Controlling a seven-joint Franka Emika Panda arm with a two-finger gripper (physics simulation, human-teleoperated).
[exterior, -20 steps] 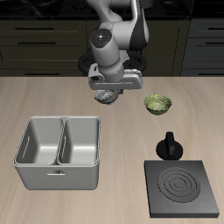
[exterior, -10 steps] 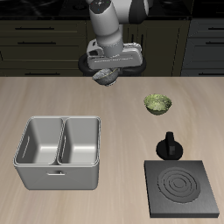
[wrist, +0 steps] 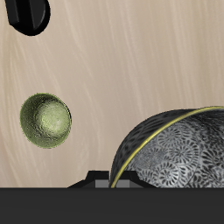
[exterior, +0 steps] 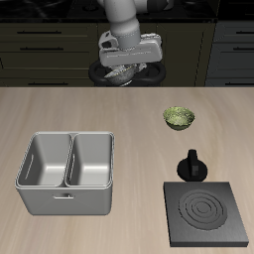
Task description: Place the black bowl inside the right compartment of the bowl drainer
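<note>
My gripper (exterior: 125, 65) hangs high above the back of the table, shut on the black bowl (exterior: 118, 74), which is tilted in its grasp. In the wrist view the mottled, silvery bowl (wrist: 175, 149) with its thin yellowish rim fills much of the frame, close against the dark gripper body. The bowl drainer (exterior: 65, 190), a light-grey tub with two deep wells side by side, stands near the table's front edge, well below the gripper and nearer the front. Both wells look empty.
A green-yellow bowl (exterior: 179, 119) (wrist: 46, 121) sits on the wood farther back than the stove's small black control knob (exterior: 190, 165) (wrist: 24, 14). A flat black stove plate (exterior: 205, 213) lies near the front edge. Dark cabinets run behind the table.
The gripper has risen steadily with the black bowl, lifting it from just above the table to well above it and slightly farther back. The bowl has tilted more.
</note>
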